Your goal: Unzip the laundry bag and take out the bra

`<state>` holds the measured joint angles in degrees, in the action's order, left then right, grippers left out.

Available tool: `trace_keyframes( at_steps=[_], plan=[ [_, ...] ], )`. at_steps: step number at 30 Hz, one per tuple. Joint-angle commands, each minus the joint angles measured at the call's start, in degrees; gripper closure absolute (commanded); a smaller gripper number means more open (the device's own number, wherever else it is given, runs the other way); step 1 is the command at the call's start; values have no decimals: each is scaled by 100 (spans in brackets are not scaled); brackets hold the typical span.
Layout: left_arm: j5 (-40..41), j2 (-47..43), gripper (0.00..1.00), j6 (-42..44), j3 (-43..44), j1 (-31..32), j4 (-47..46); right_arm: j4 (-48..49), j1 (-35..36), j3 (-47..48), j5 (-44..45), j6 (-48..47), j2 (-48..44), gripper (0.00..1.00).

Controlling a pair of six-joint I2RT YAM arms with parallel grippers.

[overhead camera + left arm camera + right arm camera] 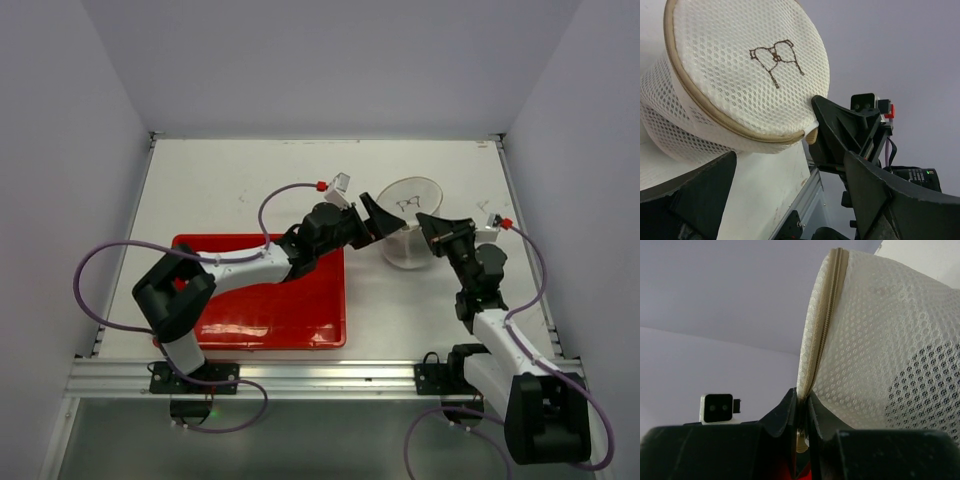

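Observation:
The laundry bag (408,232), a round whitish mesh pouch with a dark mark on its face, is held up in the air by my right gripper, above the table right of the tray. My right gripper (437,233) is shut on the bag's zip at the rim (803,399), and the pull tab hangs between the fingers. My left gripper (376,216) is open at the bag's left side, and its fingers (875,195) stand wide apart below the bag (735,65). A dark shape shows through the mesh (925,385); it may be the bra. The bag looks zipped.
A red tray (262,298) lies at the near left under the left arm. The table's metal front rail (320,378) runs along the near edge. White walls close in the back and both sides.

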<state>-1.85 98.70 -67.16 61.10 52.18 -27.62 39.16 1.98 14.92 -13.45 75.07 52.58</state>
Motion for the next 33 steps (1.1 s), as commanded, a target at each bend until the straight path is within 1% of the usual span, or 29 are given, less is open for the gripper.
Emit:
trace_keyframes(
  at_steps=[1,5,8,11,13,17,18,20,21,23,24,25,26,29,30,31,32,33],
  plan=[
    [-219,106,9,-122,209,-120,-323,522,31,-24,-78,-54,-81,100],
    [-640,167,12,-341,95,-244,-630,970,48,-146,-193,16,24,100],
    [-755,220,12,-447,95,-270,-789,1103,101,-217,-140,61,7,100],
    [-878,325,12,-509,218,-279,-780,1129,197,-235,-131,-97,-28,100],
    [-1036,475,13,-675,305,-349,-947,1243,268,-244,-140,-238,-11,100],
    [-1406,808,20,-975,297,-393,-1386,1682,277,-384,-140,-186,165,100],
    [-1450,853,25,-1001,306,-402,-1517,1840,294,-384,-210,-168,209,100],
    [-1529,923,30,-1027,315,-393,-1606,1832,294,-323,-289,-168,314,100],
    [-1547,932,39,-1028,271,-402,-1694,1771,294,-305,-350,-177,323,100],
    [-1521,871,50,-1010,210,-411,-1791,1736,286,-331,-386,-255,323,99],
    [-1494,845,61,-984,166,-419,-1800,1640,286,-332,-395,-308,315,98],
    [-1407,801,67,-888,157,-437,-1774,1517,286,-288,-465,-456,297,98],
    [-1363,713,75,-817,148,-472,-1626,1220,286,-244,-509,-554,245,96],
    [-1099,511,90,-527,183,-507,-1309,604,286,-68,-641,-1019,52,91],
    [-1055,484,100,-466,244,-534,-1108,45,294,-16,-641,-1177,-158,78],
    [-1011,449,100,-352,270,-542,-1010,-317,286,107,-624,-1509,-291,68],
    [-985,414,100,-290,306,-560,-922,-686,294,177,-528,-1687,-422,62],
    [-941,405,100,-237,349,-569,-703,-1499,286,256,-475,-1871,-693,57]
  ],
)
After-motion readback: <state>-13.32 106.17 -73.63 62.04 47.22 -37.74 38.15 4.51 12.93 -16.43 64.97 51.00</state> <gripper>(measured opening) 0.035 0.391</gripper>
